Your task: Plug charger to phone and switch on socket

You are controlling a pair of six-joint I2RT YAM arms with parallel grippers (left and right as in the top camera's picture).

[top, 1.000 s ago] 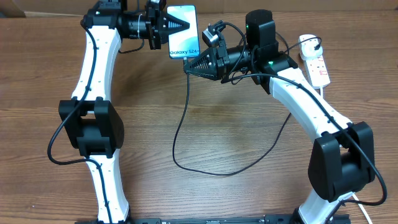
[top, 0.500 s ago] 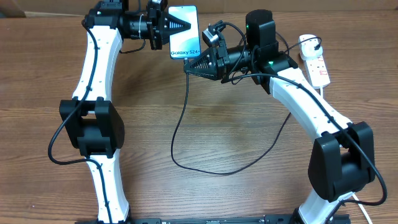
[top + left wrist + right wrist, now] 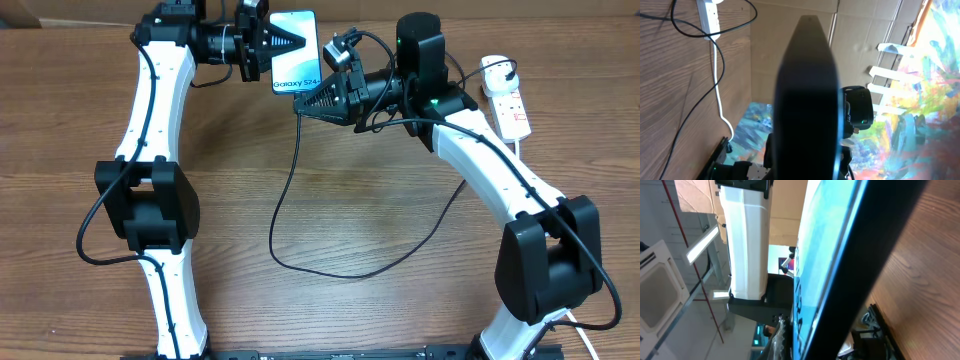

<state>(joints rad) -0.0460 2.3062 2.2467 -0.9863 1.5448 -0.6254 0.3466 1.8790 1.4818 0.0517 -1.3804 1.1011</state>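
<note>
The slim black-rimmed smartphone with a blue-white screen (image 3: 298, 55) is held up at the far edge of the brown wooden table (image 3: 380, 320), clamped by its left side between the closed fingers of the left gripper (image 3: 288, 41). The right gripper (image 3: 301, 105) is set just below its lower edge, pinched on the tip end of the long thin black charger cable (image 3: 299, 150), which hangs looping. The white elongated power strip (image 3: 510, 105) lies far right, well apart
</note>
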